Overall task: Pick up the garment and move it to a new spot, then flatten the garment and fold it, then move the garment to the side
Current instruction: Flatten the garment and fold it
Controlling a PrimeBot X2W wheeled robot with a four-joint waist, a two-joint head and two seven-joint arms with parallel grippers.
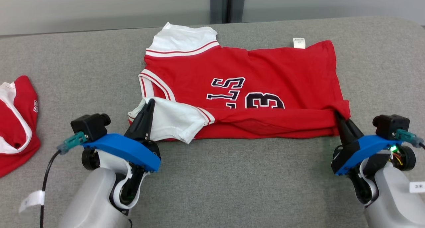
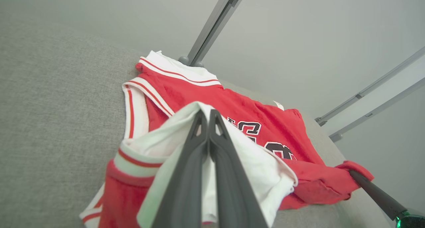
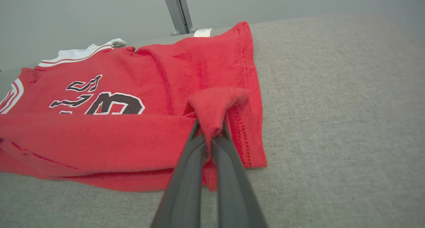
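From the head view we see the garment (image 1: 252, 75), a red jersey with white sleeves and black lettering, lying across the middle of the grey fabric surface (image 1: 232, 188), with its near long edge doubled over onto itself. Our left gripper (image 1: 151, 102) is clenched on the white sleeve (image 1: 176, 121) at the jersey's near left end. Our right gripper (image 1: 336, 113) is pinched tight on the red hem corner at the right end, and that corner stands a little above the cloth beneath it. A small white label (image 1: 298, 42) sticks out from the far edge. A second red and white garment (image 1: 16, 121) lies well apart at the left edge of the surface, and two grey posts (image 1: 227, 5) stand behind the far side. In the left wrist view our two dark fingers (image 2: 186, 175) meet with no gap, with white sleeve cloth gathered around them up to the tips. Beyond them the red body runs off towards the other arm's finger, which holds the raised corner at the lower right. In the right wrist view the fingers close together on a bunched peak of red hem that stands above the flat layer. The rest of the jersey lies spread to the left, with its number showing and the label at its far edge.
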